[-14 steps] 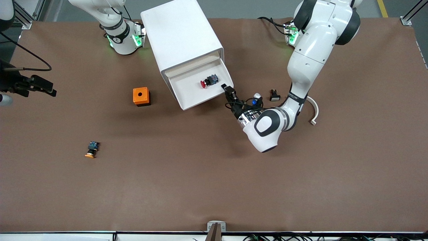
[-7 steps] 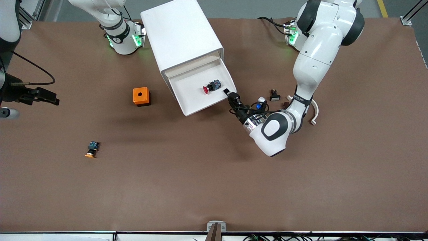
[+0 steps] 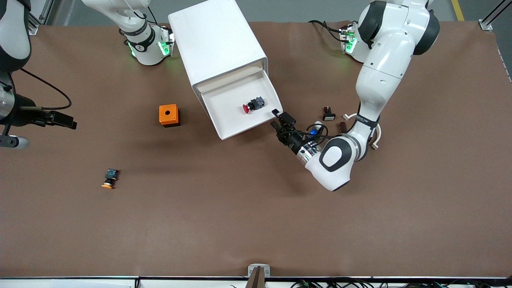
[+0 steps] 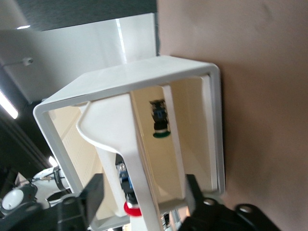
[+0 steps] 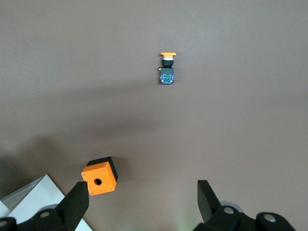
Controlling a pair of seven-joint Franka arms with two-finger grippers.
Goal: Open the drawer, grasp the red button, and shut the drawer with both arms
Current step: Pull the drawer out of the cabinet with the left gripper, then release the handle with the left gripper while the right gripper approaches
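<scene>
The button (image 3: pixel 252 105) lies in the open drawer (image 3: pixel 224 116), just beside the left claw (image 3: pixel 281 119), whose jaws stand parted.

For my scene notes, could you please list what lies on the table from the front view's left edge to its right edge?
Orange-capped button → orange box → red button in the open drawer → left hand → black white-faced button.
</scene>
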